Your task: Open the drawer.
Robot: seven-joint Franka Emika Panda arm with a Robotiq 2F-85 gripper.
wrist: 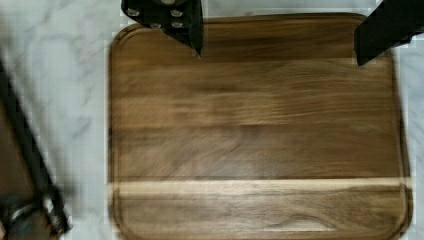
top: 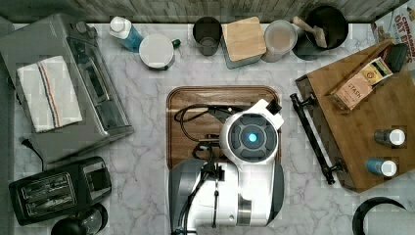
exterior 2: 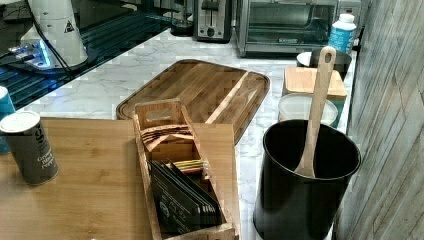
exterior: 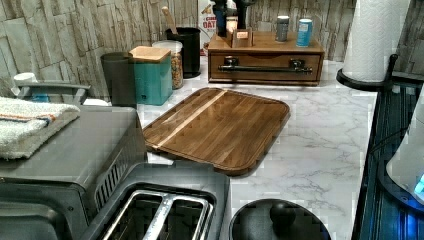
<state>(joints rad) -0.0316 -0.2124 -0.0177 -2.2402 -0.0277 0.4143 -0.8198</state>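
The drawer [exterior: 265, 60] sits flush in its wooden box unit [top: 362, 122] at the top view's right, shut. Its long black bar handle [top: 313, 137] runs along the front on two posts; the left view shows the handle [exterior: 265, 69] straight across the drawer front. My gripper [wrist: 277, 30] is open, its two black fingers [wrist: 172, 22] spread wide above the wooden board [wrist: 255, 130]. The handle [wrist: 22, 135] lies off to one side of the gripper, apart from it. In the top view my wrist [top: 252, 137] hovers over the board's right half, left of the handle.
A tea box [top: 359, 83] and two shakers [top: 389, 137] stand on the box unit. Canisters [top: 242, 41] and a black utensil pot [top: 323, 27] line the back wall. A toaster oven [top: 63, 88] and a toaster [top: 58, 188] are at the top view's left, and a paper towel roll [exterior: 375, 40] stands near the unit.
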